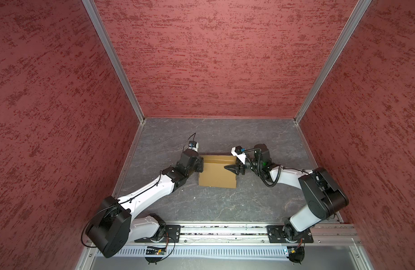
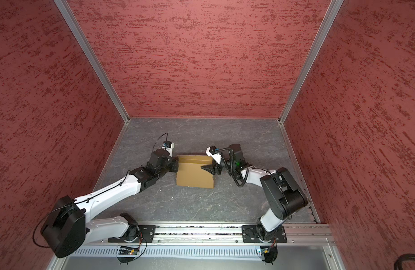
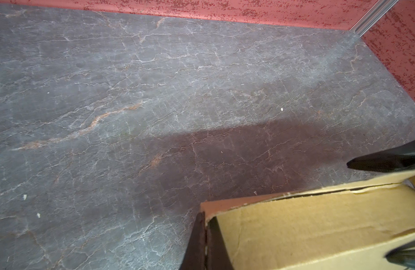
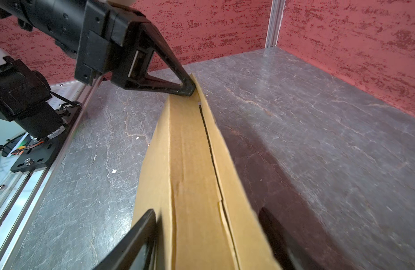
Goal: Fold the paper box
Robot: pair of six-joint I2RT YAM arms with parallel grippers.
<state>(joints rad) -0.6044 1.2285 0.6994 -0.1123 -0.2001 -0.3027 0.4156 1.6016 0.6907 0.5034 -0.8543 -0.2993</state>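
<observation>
Tabletop (image 1: 225, 205) grey-veined, walls (image 1: 213, 58) red, left gripper (image 4: 190, 90) clamped on paper box (image 1: 215, 175), right gripper (image 4: 207, 211) spread, seemingly astride it.

Overhead pair, close wrist views (box (image 1: 215, 175) shared)

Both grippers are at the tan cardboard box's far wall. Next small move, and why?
Probably close the right gripper on the far wall of the tan corrugated cardboard box: its open jaws straddle the box's whole narrow width, while the left gripper pinches the other end.
</observation>
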